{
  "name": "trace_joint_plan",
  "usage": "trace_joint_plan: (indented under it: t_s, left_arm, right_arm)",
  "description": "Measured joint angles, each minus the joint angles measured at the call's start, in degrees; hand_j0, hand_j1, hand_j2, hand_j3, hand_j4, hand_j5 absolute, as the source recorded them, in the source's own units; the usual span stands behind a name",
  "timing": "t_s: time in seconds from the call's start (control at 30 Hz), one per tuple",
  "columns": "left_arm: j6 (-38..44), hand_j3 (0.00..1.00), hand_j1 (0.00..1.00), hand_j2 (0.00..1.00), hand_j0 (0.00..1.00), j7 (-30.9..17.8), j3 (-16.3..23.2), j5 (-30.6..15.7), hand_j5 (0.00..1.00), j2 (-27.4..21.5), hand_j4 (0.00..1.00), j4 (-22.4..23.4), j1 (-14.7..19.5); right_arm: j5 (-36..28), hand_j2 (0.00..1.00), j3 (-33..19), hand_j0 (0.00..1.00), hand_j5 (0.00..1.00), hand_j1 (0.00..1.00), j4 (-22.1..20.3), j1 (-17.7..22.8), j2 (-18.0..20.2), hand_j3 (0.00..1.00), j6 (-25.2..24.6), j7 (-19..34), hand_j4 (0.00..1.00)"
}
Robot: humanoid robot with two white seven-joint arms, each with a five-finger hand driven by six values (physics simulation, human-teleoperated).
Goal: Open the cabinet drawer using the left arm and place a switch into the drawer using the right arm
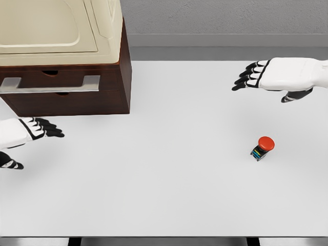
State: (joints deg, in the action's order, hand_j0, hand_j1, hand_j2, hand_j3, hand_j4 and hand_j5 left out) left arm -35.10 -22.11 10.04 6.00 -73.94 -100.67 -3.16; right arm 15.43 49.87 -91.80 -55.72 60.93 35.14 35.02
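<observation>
A dark brown cabinet [77,97] with a cream top stands at the back left of the white table [169,184]. Its drawer [31,82] is closed and carries a flat metal handle [51,85] across the front. The switch [263,147], a small dark block with a red round button, sits on the table at the right. My left hand [36,130] hovers at the left edge, below the drawer front, fingers stretched and holding nothing. My right hand [256,74] floats at the upper right, well above and behind the switch, fingers relaxed and empty.
A grey wall runs along the back edge of the table. The table's front edge shows near the bottom of the picture.
</observation>
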Motion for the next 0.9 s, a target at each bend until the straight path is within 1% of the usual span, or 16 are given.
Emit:
trace_joint_plan:
  t_s: [0.07,0.1,0.13,0.2,0.27,0.33,0.4,0.43,0.47,0.5,0.53,0.6,0.67,0.7,0.8,0.9]
  left_arm:
    - [0.0,1.0,1.0,1.0,1.0,-0.1,0.2,-0.1,1.0,0.0,1.0,-0.1,1.4]
    - [0.0,1.0,1.0,1.0,1.0,0.0,0.5,-0.2,1.0,0.0,1.0,-0.1,2.8]
    - [0.0,1.0,1.0,1.0,1.0,0.1,1.2,-0.3,1.0,0.0,1.0,-0.2,5.0]
    - [0.0,1.0,1.0,1.0,1.0,0.2,3.4,-1.3,1.0,0.0,1.0,-0.2,8.2]
    - [0.0,1.0,1.0,1.0,1.0,0.0,6.3,-4.0,1.0,-0.8,1.0,-0.2,9.0]
    - [0.0,1.0,1.0,1.0,1.0,-1.1,9.1,-9.6,1.0,-1.4,1.0,-0.3,9.3]
    - [0.0,1.0,1.0,1.0,1.0,-4.3,10.7,-16.7,1.0,-1.6,1.0,-0.3,9.8]
    - [-0.2,1.0,1.0,1.0,1.0,-6.8,11.2,-21.7,1.0,-1.6,1.0,-0.3,11.1]
    - [-0.2,1.0,1.0,1.0,1.0,-8.5,11.6,-27.4,1.0,-1.3,1.0,-0.4,14.8]
    - [0.8,1.0,1.0,1.0,1.0,-9.8,11.8,-33.4,1.0,-1.0,1.0,-0.4,16.8]
    - [2.6,1.0,1.0,1.0,1.0,-10.6,11.9,-37.6,1.0,-0.7,1.0,-0.4,18.7]
    - [5.5,1.0,1.0,1.0,1.0,-11.7,12.2,-42.6,1.0,-0.3,1.0,-0.4,19.9]
    - [9.3,1.0,1.0,1.0,1.0,-12.3,12.2,-43.8,1.0,1.1,1.0,-0.4,21.4]
    - [11.2,1.0,1.0,1.0,1.0,-12.5,12.3,-43.0,1.0,2.2,1.0,-0.3,21.7]
    - [16.0,1.0,1.0,1.0,1.0,-12.7,12.3,-41.3,1.0,3.5,1.0,-0.3,24.4]
    - [19.5,1.0,1.0,1.0,1.0,-12.9,12.3,-40.2,1.0,3.3,1.0,-0.3,24.8]
  right_arm:
    - [0.0,1.0,0.0,1.0,1.0,1.0,0.0,0.0,0.1,1.0,0.0,0.0,1.0]
    - [0.0,1.0,0.0,1.0,1.0,1.0,0.0,0.0,0.1,1.0,0.0,0.0,1.0]
    - [0.0,1.0,0.0,1.0,1.0,1.0,0.0,0.0,0.2,1.0,0.0,0.0,1.0]
    - [-0.1,1.0,0.1,1.0,1.0,1.0,0.2,-0.3,0.6,1.0,0.0,0.0,1.0]
    - [0.0,1.0,0.7,1.0,1.0,1.0,0.7,-0.2,1.7,1.0,0.0,0.0,1.0]
    - [0.0,1.0,3.3,1.0,1.0,1.0,0.8,-0.3,3.4,1.0,0.0,0.0,1.0]
    - [0.2,1.0,6.7,1.0,1.0,1.0,0.7,-0.3,4.5,1.0,0.0,0.0,1.0]
    - [0.3,1.0,7.9,1.0,1.0,1.0,0.6,-0.2,4.9,1.0,0.0,0.0,1.0]
    - [0.4,1.0,9.0,1.0,1.0,1.0,0.4,-0.2,5.2,1.0,0.0,0.0,1.0]
    - [0.5,1.0,10.1,1.0,1.0,1.0,0.0,-0.2,5.5,1.0,0.0,0.0,1.0]
    - [0.5,1.0,11.0,1.0,1.0,1.0,-0.5,-0.2,5.7,1.0,0.0,0.0,1.0]
    - [0.6,1.0,12.5,1.0,1.0,1.0,-1.5,-0.2,6.1,1.0,0.0,0.0,1.0]
    - [0.6,1.0,13.5,1.0,1.0,1.0,-2.5,-0.1,6.6,1.0,0.0,0.0,1.0]
    - [0.7,1.0,13.9,1.0,1.0,1.0,-2.8,-0.1,6.8,1.0,0.0,0.0,1.0]
    - [0.7,1.0,15.4,1.0,1.0,1.0,-3.6,0.0,7.0,1.0,0.0,0.0,1.0]
    - [1.0,1.0,16.4,1.0,1.0,1.0,-3.9,0.1,7.1,1.0,0.0,0.0,1.0]
